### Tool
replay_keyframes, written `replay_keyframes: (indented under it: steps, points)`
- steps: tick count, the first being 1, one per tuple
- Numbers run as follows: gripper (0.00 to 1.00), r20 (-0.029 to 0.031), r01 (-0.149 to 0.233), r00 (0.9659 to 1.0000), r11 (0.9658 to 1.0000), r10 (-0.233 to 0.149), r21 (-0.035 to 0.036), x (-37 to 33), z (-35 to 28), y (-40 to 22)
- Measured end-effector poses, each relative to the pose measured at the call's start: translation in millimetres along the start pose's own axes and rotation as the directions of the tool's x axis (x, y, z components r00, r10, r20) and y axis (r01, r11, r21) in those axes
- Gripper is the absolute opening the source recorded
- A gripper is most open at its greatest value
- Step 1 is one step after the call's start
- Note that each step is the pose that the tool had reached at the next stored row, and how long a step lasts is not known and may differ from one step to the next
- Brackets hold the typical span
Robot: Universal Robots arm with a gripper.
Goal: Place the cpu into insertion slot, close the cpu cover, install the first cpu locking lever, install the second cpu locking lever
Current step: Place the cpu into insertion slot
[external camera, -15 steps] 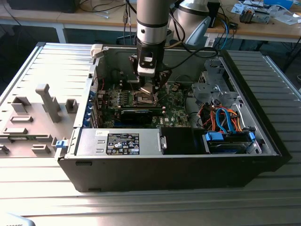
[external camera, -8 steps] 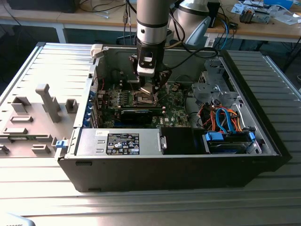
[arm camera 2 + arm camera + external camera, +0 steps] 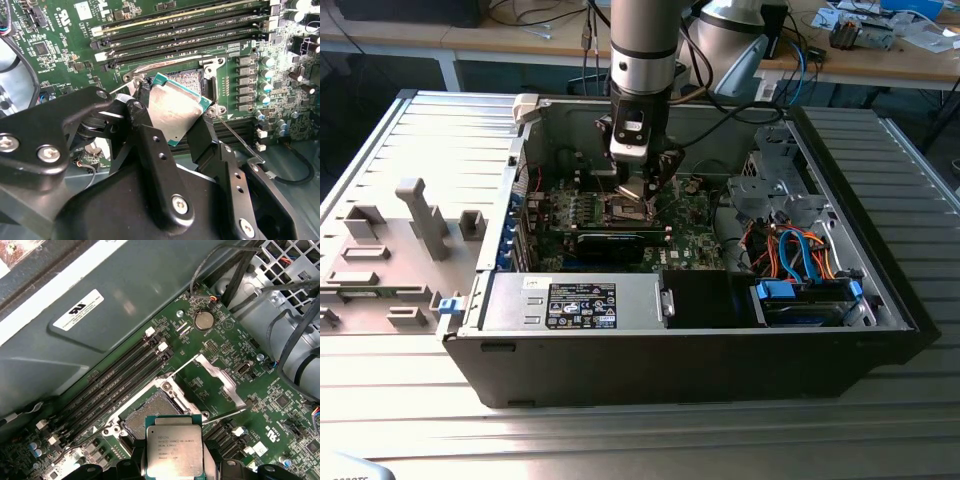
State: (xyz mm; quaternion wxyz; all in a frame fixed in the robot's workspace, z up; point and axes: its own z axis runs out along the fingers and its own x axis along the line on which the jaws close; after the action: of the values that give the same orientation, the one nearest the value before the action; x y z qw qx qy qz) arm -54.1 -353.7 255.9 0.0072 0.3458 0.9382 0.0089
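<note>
1. The fingers [image 3: 155, 160] pinch the cpu [image 3: 172, 107] by two opposite edges, one black finger on each side, with its dull silver top facing away from the board.
2. In the first wrist view the cpu [image 3: 174, 445] sits between the fingertips, its printed metal lid in full sight and a thin green border around it.
3. Just beyond the fingertips lies the insertion slot [image 3: 150, 412], its grey contact field uncovered. The cpu is over the slot's nearer edge and is not seated in it. Whether any corner touches the rim I cannot tell.
4. The cpu cover [image 3: 220, 375] stands swung open on the side of the slot away from the memory slots, so its square window shows the green board behind it.
5. A thin wire lever [image 3: 222, 413] juts out free beside the fingers, near the cover's hinge side.
6. On the slot's other side run long black memory slots [image 3: 120, 380], and farther off there is a round coin battery [image 3: 203, 320].
7. In the exterior view the arm [image 3: 642, 50] reaches straight down into an open computer case [image 3: 720, 360] lying on a ribbed metal desk [image 3: 620, 435].
8. Grey plastic fixtures [image 3: 415, 210] stand well away from the fingers, on the exterior view's left.
</note>
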Motion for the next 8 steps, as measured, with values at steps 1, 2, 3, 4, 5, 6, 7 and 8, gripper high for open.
replay_keyframes:
  steps: [1,2,3,4,5,6,7,8]
  points:
    - [0.54,0.0000,-0.001,1.0000,1.0000,0.001,0.0000,0.0,0.0,0.0]
    - [0.54,0.0000,-0.002,1.0000,1.0000,0.002,0.0000,0.0,0.0,0.0]
    - [0.54,0.0001,-0.004,1.0000,1.0000,0.004,0.0000,0.0,0.0,0.0]
    - [0.54,0.0001,-0.005,1.0000,1.0000,0.005,0.0000,0.0,0.1,0.0]
    - [0.54,0.0002,-0.007,1.0000,1.0000,0.007,0.0000,0.0,0.1,0.0]
    - [0.54,0.0002,-0.008,1.0000,1.0000,0.008,0.0000,0.0,0.1,0.0]
    - [0.54,0.0002,-0.010,1.0000,1.0000,0.010,0.0001,0.0,0.1,0.0]
    - [0.54,0.0003,-0.011,0.9999,0.9999,0.011,0.0001,0.0,0.1,0.0]
